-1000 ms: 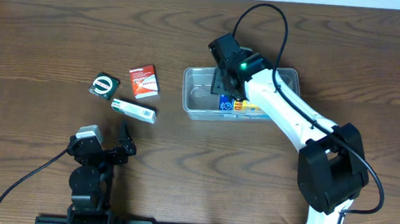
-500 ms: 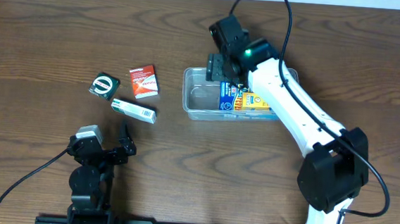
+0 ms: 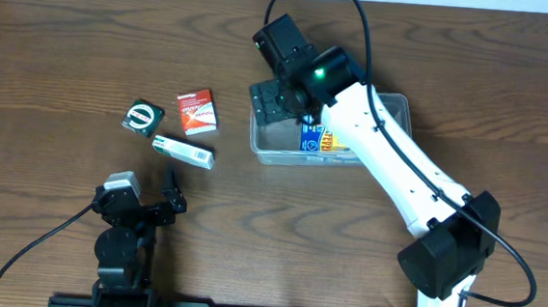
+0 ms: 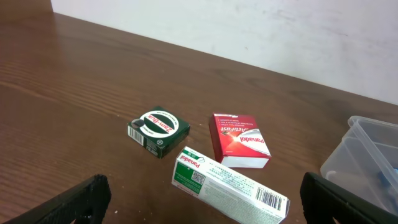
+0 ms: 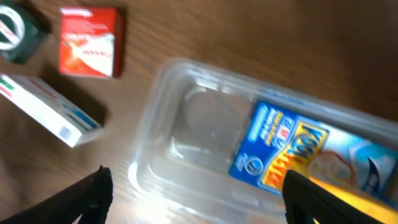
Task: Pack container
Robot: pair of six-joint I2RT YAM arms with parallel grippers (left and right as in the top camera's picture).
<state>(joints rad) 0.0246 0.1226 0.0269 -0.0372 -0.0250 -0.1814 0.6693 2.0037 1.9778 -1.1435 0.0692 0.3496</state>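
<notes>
My right fingers (image 3: 282, 101) are spread wide with nothing between them, hanging over the left end of the container (image 3: 390, 108). The container sits on the counter (image 3: 69, 42) right of centre. A blue and yellow box (image 5: 292, 155) lies flat in its right part, and the left part is bare. My wrist view is smeared, so I can't say how high I am above the rim, though probably well above it.

Three boxes wait on the counter to the left of the container: a red box (image 3: 198, 109), a dark green box (image 3: 144, 116) and a long white box (image 3: 183, 151). The white one lies just in front of the other two. My left fingers (image 3: 171, 200) are also wide open and empty, parked near the front edge and facing that group.

I judge the step in hand to be drawing my empty right hand away from the container, and the red box is nearest to my right side. To fetch it next I should stay clear of the rim while swinging left. Then I come straight down over the box and close across its narrower sides, so that it hangs level. It belongs flat in the bare left part, beside the blue and yellow box and not on top of it. The white box lies close, so I must keep my open tips from nudging it.
</notes>
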